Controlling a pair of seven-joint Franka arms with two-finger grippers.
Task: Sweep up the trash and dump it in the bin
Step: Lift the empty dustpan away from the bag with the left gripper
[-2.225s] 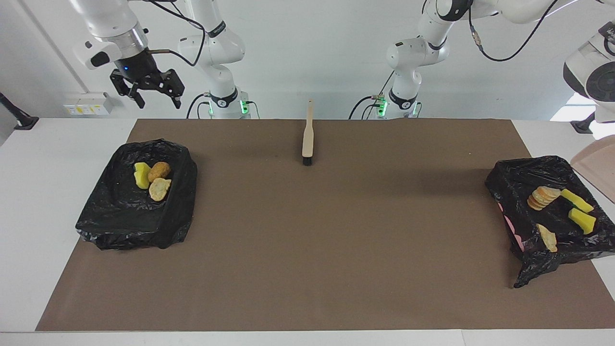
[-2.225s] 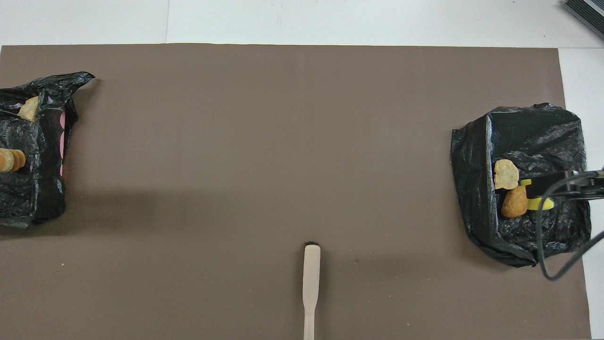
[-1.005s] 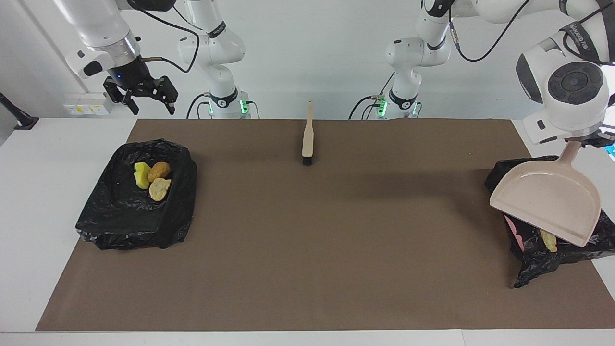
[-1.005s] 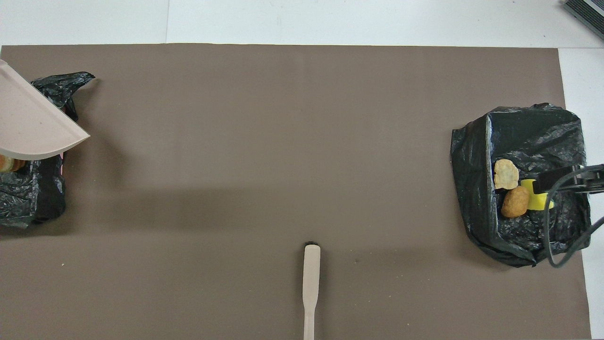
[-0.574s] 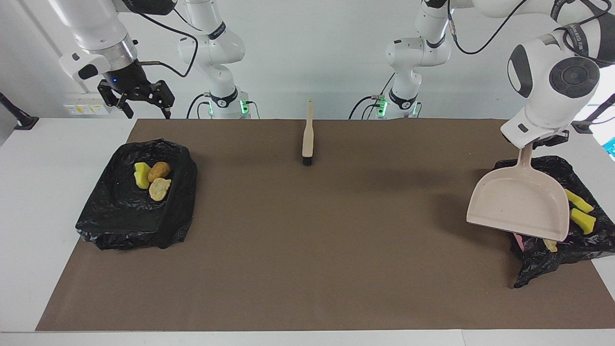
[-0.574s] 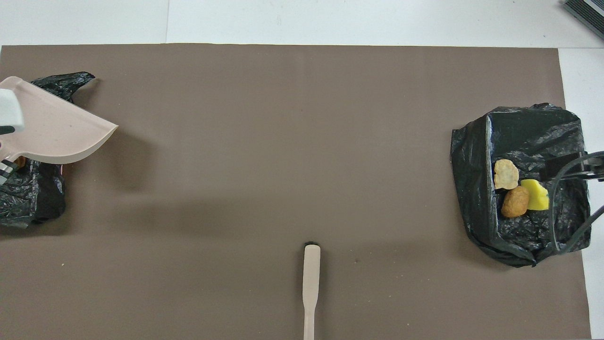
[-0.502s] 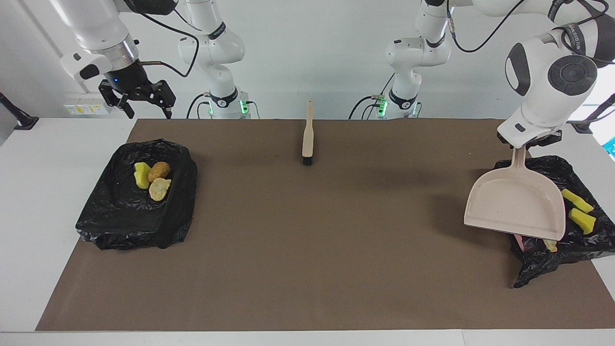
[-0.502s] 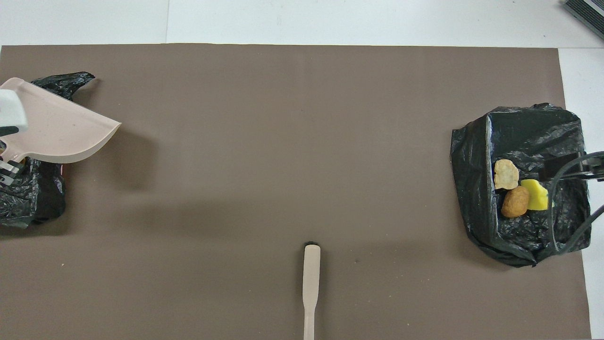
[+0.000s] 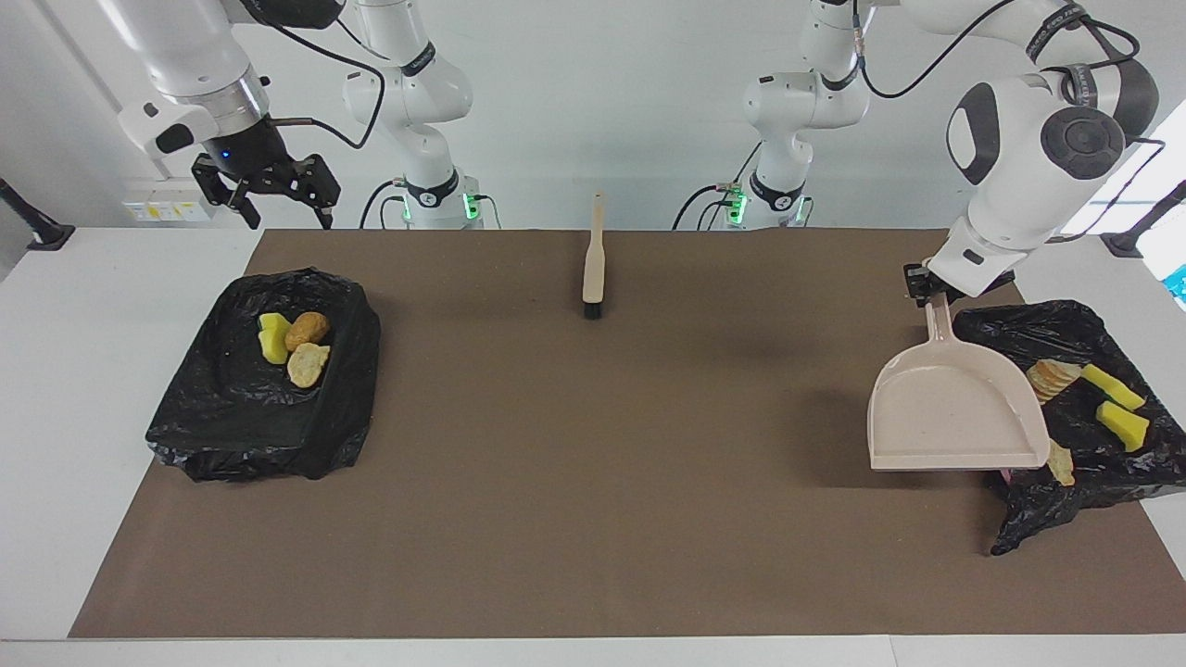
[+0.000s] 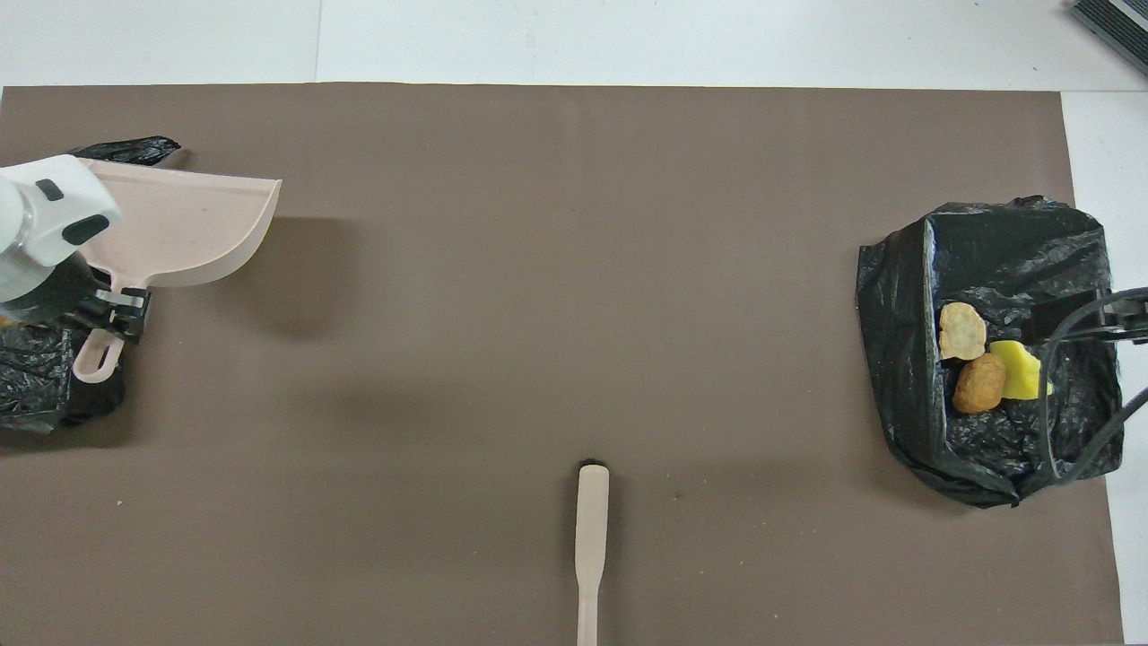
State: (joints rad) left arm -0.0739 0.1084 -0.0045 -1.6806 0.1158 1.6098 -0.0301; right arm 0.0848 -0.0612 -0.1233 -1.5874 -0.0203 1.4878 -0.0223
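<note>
A white-walled lab holds a white table (image 9: 42, 389) overlaid with a brown mat (image 9: 593, 463). At each end of the mat sits a bin lined with a black bag. The bin at the right arm's end (image 9: 264, 375) holds a yellow sponge bit (image 9: 272, 339) and two bread pieces (image 9: 308, 347). The bin at the left arm's end (image 9: 1075, 417) holds two yellow-green sponge bits (image 9: 1116, 406), a sliced bread piece (image 9: 1052, 376) and a smaller crust (image 9: 1059, 460) near its corner farthest from the robots.

The left gripper (image 9: 920, 283) pinches the handle of the beige dustpan (image 9: 950, 412), fingers pressed onto it. The pan looks empty and hangs over the mat just beside that bin, part of it over the bin's edge toward the mat's middle. The right gripper (image 9: 274, 196) hangs with fingers spread above the outer side of the bin at its end, waiting. The beige brush (image 9: 593, 261) lies untouched at the middle of the mat's edge nearest the robots, bristles pointing away from them.

No trash shows on the mat, so the dumping seems done; what likely remains is lowering the dustpan level onto clear mat and letting go without nudging the bin.

No brand, label or writing can be read.
</note>
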